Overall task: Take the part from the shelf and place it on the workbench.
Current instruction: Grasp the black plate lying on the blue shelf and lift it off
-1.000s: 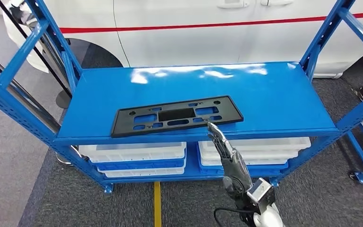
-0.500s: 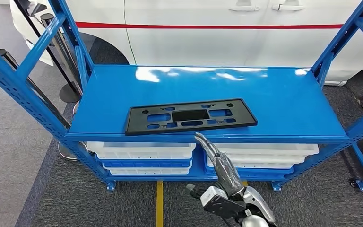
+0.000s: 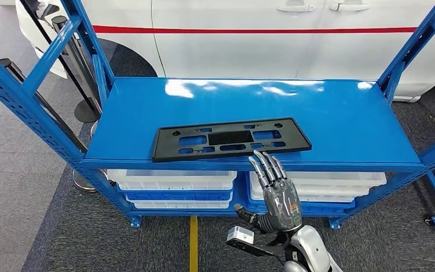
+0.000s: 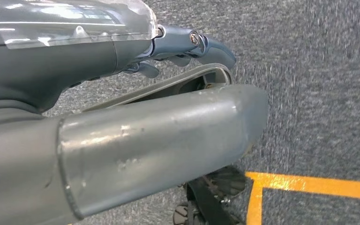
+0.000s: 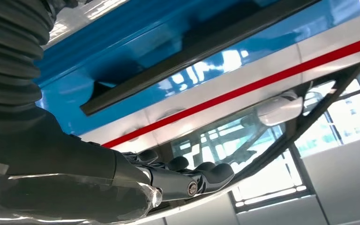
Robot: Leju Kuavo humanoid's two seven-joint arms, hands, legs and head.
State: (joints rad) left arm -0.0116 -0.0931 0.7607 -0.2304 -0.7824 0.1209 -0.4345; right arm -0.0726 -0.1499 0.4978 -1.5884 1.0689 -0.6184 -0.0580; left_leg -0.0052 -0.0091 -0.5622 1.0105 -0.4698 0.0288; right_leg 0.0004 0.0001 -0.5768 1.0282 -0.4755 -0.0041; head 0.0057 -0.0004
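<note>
A flat black plastic part with several cut-outs lies near the front edge of the blue shelf. My right hand is raised just in front of that edge, back facing up, fingers straight and reaching the shelf lip just below the part's front edge. It holds nothing. In the right wrist view the part's dark edge lies ahead of my right hand's fingers. My left hand hangs over grey carpet, fingers loosely extended and empty.
White and blue trays are stacked on the lower shelf. Blue rack uprights rise at both sides. A white car with a red stripe stands behind. A yellow floor line runs under the rack. Dark posts stand at left.
The camera has shifted a little, so the rack sits slightly right. My right hand has turned its back upward and moved lower, its fingertips still at the shelf's front edge.
</note>
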